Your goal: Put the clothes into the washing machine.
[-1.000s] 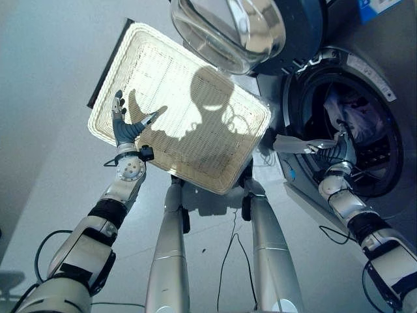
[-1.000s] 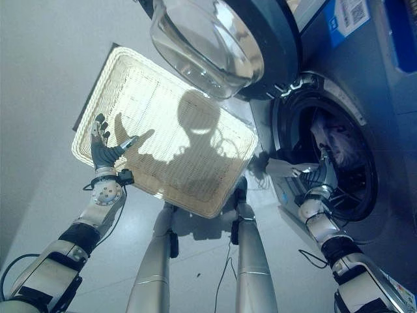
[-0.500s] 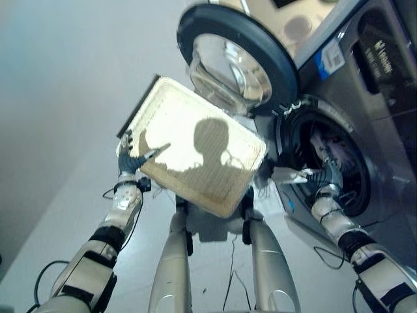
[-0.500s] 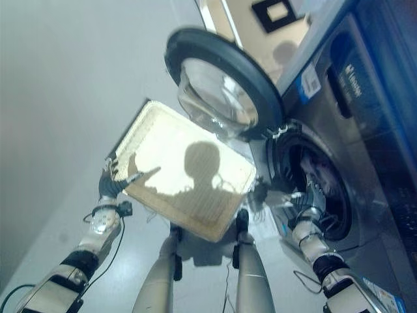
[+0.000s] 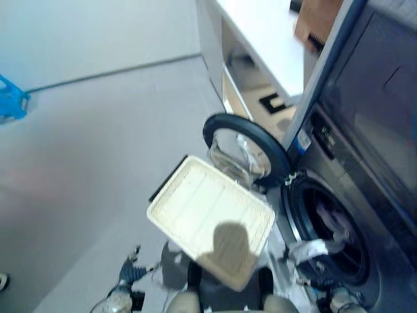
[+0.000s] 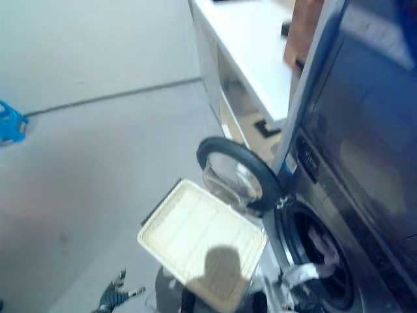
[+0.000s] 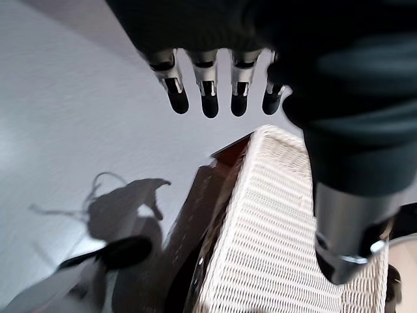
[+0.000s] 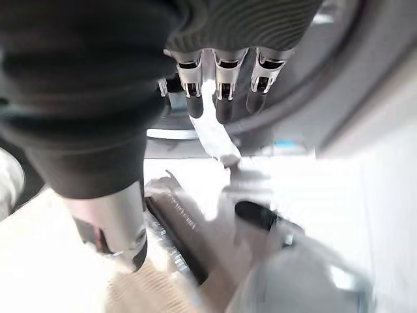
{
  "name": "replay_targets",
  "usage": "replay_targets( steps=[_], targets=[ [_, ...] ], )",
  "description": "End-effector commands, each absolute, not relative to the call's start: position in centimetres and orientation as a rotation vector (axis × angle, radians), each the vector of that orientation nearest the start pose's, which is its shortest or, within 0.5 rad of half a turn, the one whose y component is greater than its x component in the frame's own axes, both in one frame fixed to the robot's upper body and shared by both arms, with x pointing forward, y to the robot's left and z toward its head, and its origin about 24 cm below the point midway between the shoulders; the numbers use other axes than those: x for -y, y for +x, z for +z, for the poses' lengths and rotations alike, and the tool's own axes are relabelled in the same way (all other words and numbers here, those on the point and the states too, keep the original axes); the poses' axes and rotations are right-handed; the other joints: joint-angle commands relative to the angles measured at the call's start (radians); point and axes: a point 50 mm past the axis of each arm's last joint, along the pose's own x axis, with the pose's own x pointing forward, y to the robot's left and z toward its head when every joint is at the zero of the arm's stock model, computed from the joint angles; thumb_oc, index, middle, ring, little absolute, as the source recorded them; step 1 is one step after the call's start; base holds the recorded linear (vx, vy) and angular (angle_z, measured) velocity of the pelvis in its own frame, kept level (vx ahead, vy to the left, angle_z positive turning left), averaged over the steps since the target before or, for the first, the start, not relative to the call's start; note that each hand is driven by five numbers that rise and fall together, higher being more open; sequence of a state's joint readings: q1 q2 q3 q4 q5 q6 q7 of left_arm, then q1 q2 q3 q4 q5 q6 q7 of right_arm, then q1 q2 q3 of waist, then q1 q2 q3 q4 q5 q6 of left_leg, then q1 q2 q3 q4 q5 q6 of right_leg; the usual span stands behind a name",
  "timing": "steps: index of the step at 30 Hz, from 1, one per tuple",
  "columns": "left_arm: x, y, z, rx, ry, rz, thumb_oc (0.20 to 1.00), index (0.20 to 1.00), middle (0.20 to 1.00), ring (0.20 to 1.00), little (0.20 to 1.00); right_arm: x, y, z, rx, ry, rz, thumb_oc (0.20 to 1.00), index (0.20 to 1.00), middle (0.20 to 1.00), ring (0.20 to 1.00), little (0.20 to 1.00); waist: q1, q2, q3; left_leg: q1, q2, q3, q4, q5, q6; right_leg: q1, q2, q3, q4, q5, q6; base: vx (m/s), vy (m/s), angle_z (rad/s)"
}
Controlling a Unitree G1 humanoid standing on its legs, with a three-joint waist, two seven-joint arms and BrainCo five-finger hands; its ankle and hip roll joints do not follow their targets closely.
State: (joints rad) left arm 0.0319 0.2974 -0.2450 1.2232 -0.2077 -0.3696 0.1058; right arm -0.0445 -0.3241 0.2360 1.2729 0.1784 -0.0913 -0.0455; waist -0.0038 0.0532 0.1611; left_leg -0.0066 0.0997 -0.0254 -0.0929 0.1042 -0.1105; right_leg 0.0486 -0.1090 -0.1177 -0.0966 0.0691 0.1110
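The washing machine's round door (image 5: 244, 153) stands swung open over the dark drum opening (image 5: 326, 241). Pale clothes (image 5: 333, 220) lie inside the drum, and a white cloth (image 5: 311, 249) hangs out over its lower rim. In front of the machine sits an empty white wicker basket (image 5: 208, 222). My left hand (image 5: 130, 268) hovers at the basket's near left corner, fingers (image 7: 208, 98) straight and holding nothing. My right hand (image 8: 223, 98) is by the drum's rim with straight fingers, and the white cloth (image 8: 215, 137) shows just past their tips.
A white counter (image 5: 260, 32) with open shelves under it stands behind the machine's door. A brown box (image 5: 316, 16) sits at its far end. A blue object (image 5: 10, 98) lies on the grey floor at far left.
The whole picture has shifted: the camera tilted up, so basket, door and drum now sit lower and smaller. Both hands have moved but are still by the basket corner and drum rim.
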Motion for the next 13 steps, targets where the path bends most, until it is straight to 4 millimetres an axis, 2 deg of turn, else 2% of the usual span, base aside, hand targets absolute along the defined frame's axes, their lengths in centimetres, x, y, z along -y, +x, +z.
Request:
replay_targets(
  steps=[1,2,5,13],
  targets=[
    [-25.5,12.3,-14.1,-0.910,0.238,0.146,1.000,1.000,1.000,1.000,1.000,25.8,9.8,-15.5,-1.248,-0.172,-0.181,1.000,1.000,1.000,1.000,1.000,0.047,-0.062,-0.016,0.036,-0.055,0.062,0.019,-0.048,0.006,-0.032,-0.027,-0.014,0.014,0.039,0.045,0.22,0.017,0.02],
    [-25.3,11.2,-14.5,-0.959,0.211,0.140,1.000,1.000,1.000,1.000,1.000,25.5,8.7,-15.9,-1.307,-0.129,-0.202,1.000,1.000,1.000,1.000,1.000,0.051,-0.060,-0.036,0.052,-0.056,0.064,0.018,-0.056,0.008,-0.018,-0.028,-0.014,0.012,0.033,0.043,0.17,0.012,0.03],
    [-25.1,9.9,-15.1,-1.028,0.183,0.123,1.000,1.000,1.000,1.000,1.000,25.2,7.5,-16.2,-1.366,-0.092,-0.219,1.000,1.000,1.000,1.000,1.000,0.053,-0.057,-0.058,0.073,-0.058,0.064,0.016,-0.068,0.012,0.001,-0.028,-0.013,0.013,0.024,0.041,0.09,0.019,0.05],
    [-25.1,8.3,-15.6,-1.114,0.152,0.099,1.000,1.000,1.000,1.000,1.000,25.5,5.6,-16.4,-1.450,-0.065,-0.241,1.000,1.000,1.000,1.000,1.000,0.042,-0.053,-0.084,0.110,-0.060,0.076,0.019,-0.093,0.026,0.026,-0.026,0.007,0.021,0.007,0.038,0.06,0.016,0.00]
  ],
)
